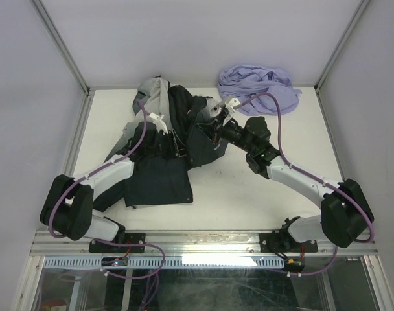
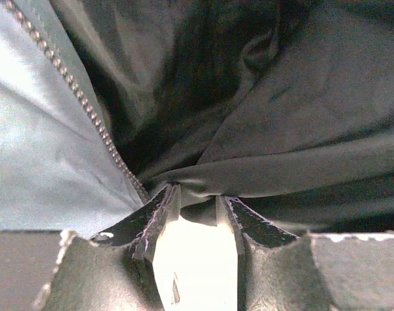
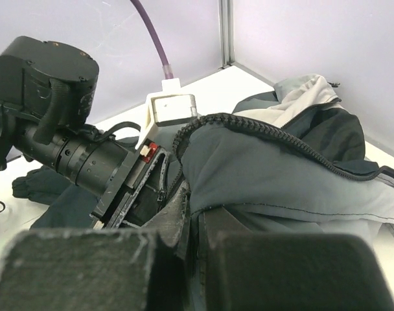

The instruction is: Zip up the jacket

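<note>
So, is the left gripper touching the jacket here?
Touching. The left wrist view shows the left gripper's fingertips apart against the jacket's dark cloth, just beside the zipper.

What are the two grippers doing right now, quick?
Left gripper: jaws partly open and opening, at the jacket.
Right gripper: jaws closed on the jacket's zipper edge.
</note>
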`<move>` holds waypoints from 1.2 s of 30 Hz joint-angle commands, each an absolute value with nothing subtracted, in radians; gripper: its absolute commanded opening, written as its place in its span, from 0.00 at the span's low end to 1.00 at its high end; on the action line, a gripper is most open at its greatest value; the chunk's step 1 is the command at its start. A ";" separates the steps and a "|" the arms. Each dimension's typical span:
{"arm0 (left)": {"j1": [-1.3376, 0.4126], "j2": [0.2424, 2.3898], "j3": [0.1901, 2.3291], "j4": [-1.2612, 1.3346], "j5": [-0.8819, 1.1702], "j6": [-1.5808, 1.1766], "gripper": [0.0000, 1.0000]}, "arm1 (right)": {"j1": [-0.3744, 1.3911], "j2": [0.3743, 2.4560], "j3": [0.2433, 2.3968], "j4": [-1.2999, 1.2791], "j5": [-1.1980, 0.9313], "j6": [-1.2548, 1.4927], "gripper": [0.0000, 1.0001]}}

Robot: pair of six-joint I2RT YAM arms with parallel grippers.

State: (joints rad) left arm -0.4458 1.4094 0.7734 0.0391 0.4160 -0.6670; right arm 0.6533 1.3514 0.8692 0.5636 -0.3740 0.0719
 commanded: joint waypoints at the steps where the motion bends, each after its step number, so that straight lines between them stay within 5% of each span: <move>1: -0.450 1.374 0.829 0.113 0.362 -0.664 0.30 | 0.658 1.317 0.871 0.642 -0.344 0.052 0.00; 13: -0.405 1.141 0.738 -0.079 0.234 -0.677 0.40 | 0.658 1.313 0.845 0.589 -0.240 -0.064 0.00; 20: -0.405 1.189 0.843 0.023 0.376 -0.754 0.43 | 0.660 1.328 0.838 0.604 -0.266 -0.032 0.00; 36: -0.413 1.340 0.919 0.139 0.500 -0.795 0.33 | 0.666 1.339 0.850 0.600 -0.278 -0.002 0.00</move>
State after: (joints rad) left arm -0.4114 1.3449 0.8730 0.1005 0.4629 -0.8001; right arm 0.6594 1.3495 0.8356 0.5262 -0.2737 -0.0154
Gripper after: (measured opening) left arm 0.353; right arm 0.017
